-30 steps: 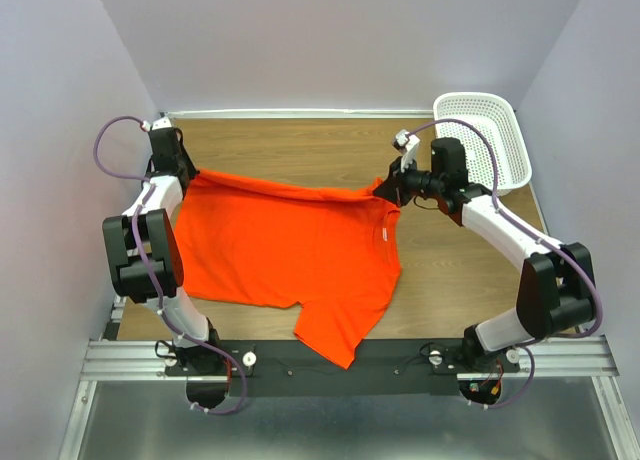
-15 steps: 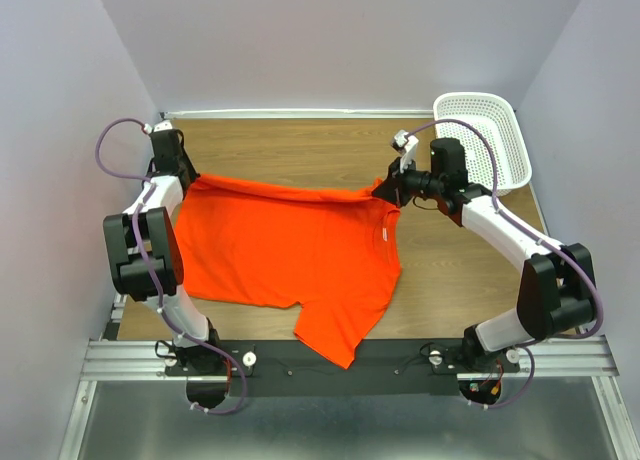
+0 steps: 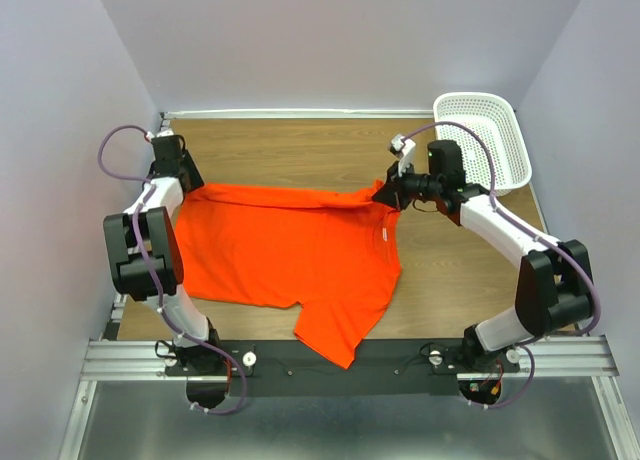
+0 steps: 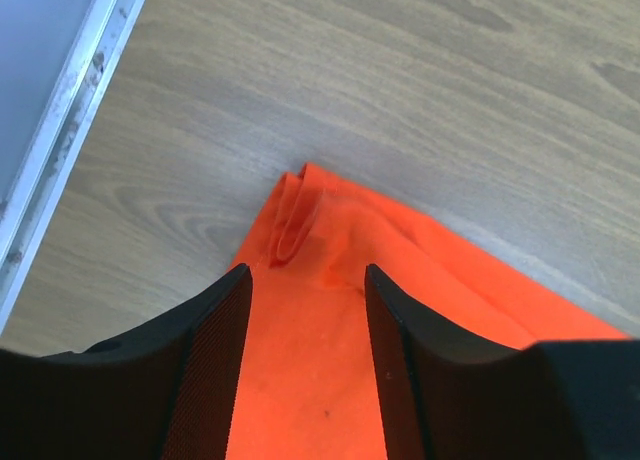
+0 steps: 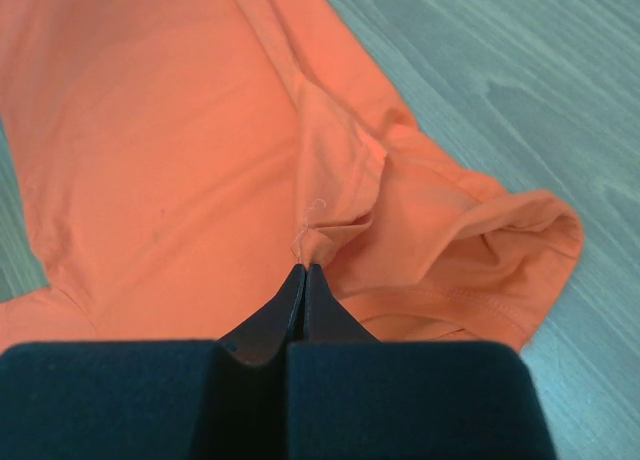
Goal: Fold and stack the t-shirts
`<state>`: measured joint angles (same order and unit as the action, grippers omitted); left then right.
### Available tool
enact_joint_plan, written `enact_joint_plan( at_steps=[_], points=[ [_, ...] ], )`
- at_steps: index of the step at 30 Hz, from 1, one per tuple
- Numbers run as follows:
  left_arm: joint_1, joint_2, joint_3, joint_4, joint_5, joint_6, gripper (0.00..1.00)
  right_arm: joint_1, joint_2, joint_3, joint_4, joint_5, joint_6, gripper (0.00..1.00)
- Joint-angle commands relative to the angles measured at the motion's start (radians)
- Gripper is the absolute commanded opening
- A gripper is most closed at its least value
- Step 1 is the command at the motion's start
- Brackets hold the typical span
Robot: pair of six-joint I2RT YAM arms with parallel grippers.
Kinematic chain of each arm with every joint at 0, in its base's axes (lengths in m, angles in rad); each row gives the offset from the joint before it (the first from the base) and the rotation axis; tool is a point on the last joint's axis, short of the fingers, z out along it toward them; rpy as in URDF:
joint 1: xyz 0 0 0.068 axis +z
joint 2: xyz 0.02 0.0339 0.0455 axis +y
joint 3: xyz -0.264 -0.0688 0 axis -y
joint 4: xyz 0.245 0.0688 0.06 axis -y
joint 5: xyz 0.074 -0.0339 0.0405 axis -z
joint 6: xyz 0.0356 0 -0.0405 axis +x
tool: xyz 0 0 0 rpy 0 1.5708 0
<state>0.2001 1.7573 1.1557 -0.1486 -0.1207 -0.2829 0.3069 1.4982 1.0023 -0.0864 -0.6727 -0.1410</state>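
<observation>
The orange t-shirt [image 3: 290,245] lies spread on the wooden table, one part hanging over the near edge. My left gripper [image 3: 188,185] is at its far left corner, open, with its fingers either side of the cloth [image 4: 450,280] and closed on nothing. In the left wrist view that gripper [image 4: 306,275] stands over the corner, which ends in a small rolled fold [image 4: 290,215] flat on the wood. At the far right shoulder, my right gripper [image 3: 383,193] is shut on a pinch of fabric. In the right wrist view its jaws [image 5: 303,268] meet on a small peak of cloth [image 5: 330,205] beside the sleeve opening [image 5: 500,230].
A white perforated basket [image 3: 490,140] stands at the back right corner, just behind the right arm. Bare wood [image 3: 300,145] runs along the back. A metal rail [image 4: 60,130] borders the table's left edge, close to the left gripper.
My left gripper has opened and let go of the shirt's far left corner, which now lies flat on the table. The right gripper still holds its pinch and has barely moved.
</observation>
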Motion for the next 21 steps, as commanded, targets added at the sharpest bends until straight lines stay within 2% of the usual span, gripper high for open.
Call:
enact_joint_plan(
  at_steps=[1,10,21],
  points=[
    [0.016,-0.129,-0.045,0.006,-0.013,-0.038,0.59,0.006,0.020,-0.010,-0.056,-0.047,-0.040,0.01],
    [0.022,-0.432,-0.182,0.130,0.007,-0.068,0.61,0.008,0.036,-0.008,-0.113,-0.068,-0.083,0.01],
    [0.024,-0.591,-0.248,0.136,0.078,-0.052,0.61,0.037,0.056,-0.017,-0.173,-0.057,-0.117,0.01]
  ],
)
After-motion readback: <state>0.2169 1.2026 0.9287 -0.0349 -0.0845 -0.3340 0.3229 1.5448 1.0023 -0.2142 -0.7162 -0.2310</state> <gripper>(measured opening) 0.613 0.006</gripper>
